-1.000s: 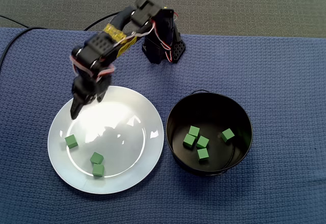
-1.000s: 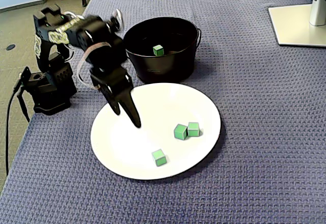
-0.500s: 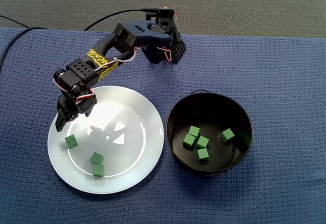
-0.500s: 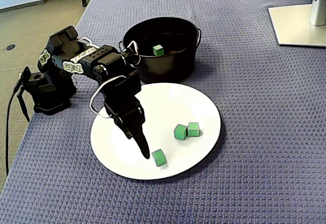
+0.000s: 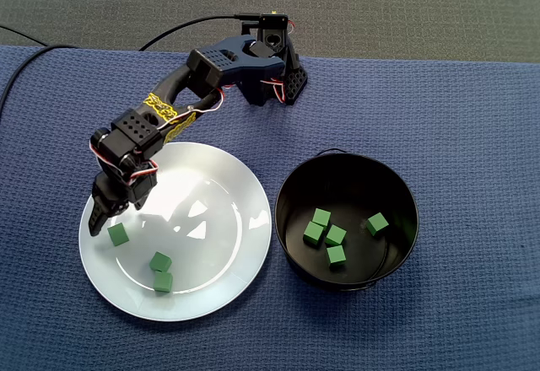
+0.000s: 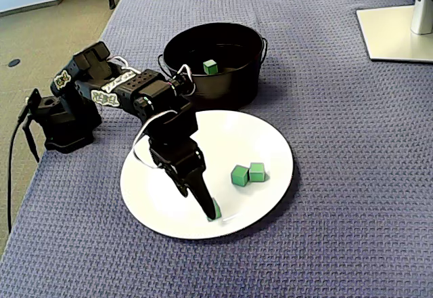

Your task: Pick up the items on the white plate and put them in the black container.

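Comparing with the moment before, we saw that the arm had swung from the 11 o'clock part of the white plate [image 5: 221,184] down to its 9 o'clock edge, and the claw [image 5: 101,217] had come low, almost to the plate surface. For the task this meant, in our judgement, that the approach to the next item was nearly finished and the grasp was not yet made.

In this fixed view the single green cube [image 5: 118,234] lay on the plate at about 4 o'clock from the claw tip, just beside it. In the other fixed view the claw [image 6: 208,210] stood in front of the same cube [image 6: 216,208] and covered part of it. The jaws were spread, but we could not tell if a finger touched the cube.

Further right, two more cubes [image 5: 160,262] waited together at about 7 o'clock on the plate. At 3 o'clock from the plate stood the black container [image 5: 337,173], with five cubes [image 5: 321,217] inside already.
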